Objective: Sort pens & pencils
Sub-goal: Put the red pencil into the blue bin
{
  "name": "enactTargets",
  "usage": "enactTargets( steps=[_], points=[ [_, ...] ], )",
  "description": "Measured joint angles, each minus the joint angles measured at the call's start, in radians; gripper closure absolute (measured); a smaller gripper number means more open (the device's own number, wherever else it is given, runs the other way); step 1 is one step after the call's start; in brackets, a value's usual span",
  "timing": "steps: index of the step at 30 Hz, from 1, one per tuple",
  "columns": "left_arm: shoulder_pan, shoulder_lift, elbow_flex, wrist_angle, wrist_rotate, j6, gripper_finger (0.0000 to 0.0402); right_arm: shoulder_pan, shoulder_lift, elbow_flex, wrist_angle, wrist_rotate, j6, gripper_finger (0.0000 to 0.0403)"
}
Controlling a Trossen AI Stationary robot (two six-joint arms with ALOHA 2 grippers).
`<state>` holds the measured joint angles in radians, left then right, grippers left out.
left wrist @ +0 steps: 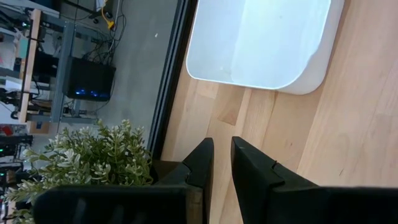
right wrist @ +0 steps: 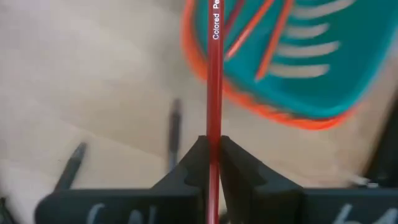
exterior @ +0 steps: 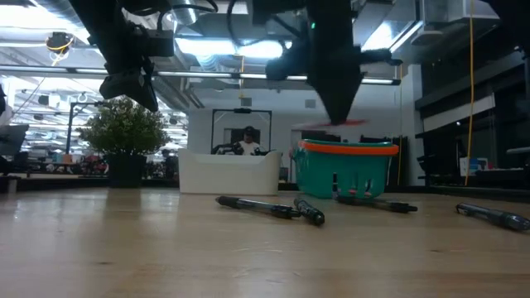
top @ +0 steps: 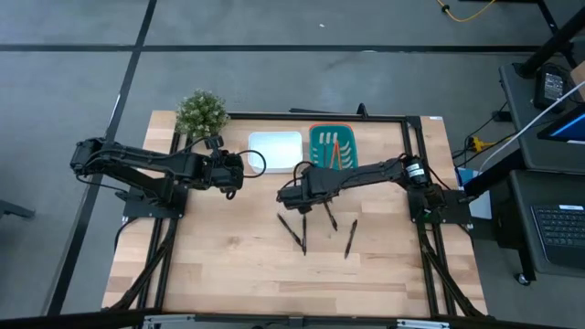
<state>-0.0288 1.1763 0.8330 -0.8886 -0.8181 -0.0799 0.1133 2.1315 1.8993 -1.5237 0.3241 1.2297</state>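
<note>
Red pencil (right wrist: 213, 81) pinched in the right gripper (right wrist: 213, 163)

At frame centre, above four pens (top: 293, 230) on the table (top: 228, 265), just below the teal basket (top: 315, 137) holding pencils; left gripper (left wrist: 221, 158), slightly parted and empty, hovers centre-left beside the white tray (top: 275, 146).

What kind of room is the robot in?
Probably a robotics lab or workshop: the wooden table stands on a bare grey floor, a computer desk sits beside it, and ceiling strip lights run overhead.
</note>
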Motion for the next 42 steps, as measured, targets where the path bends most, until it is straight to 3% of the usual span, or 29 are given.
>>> enactTargets(
  steps=[8,28,42],
  points=[
    [0.0,0.0,0.0,0.0,0.0,0.0,0.0351,-0.076,-0.016,0.088,-0.05,0.092,-0.069,0.0372],
    [0.0,0.0,0.0,0.0,0.0,0.003,0.0351,-0.294,-0.005,0.057,-0.047,0.095,-0.286,0.0372],
    [0.0,0.0,0.0,0.0,0.0,0.004,0.0351,-0.314,-0.004,-0.144,0.018,0.056,-0.292,0.0372]
  ],
)
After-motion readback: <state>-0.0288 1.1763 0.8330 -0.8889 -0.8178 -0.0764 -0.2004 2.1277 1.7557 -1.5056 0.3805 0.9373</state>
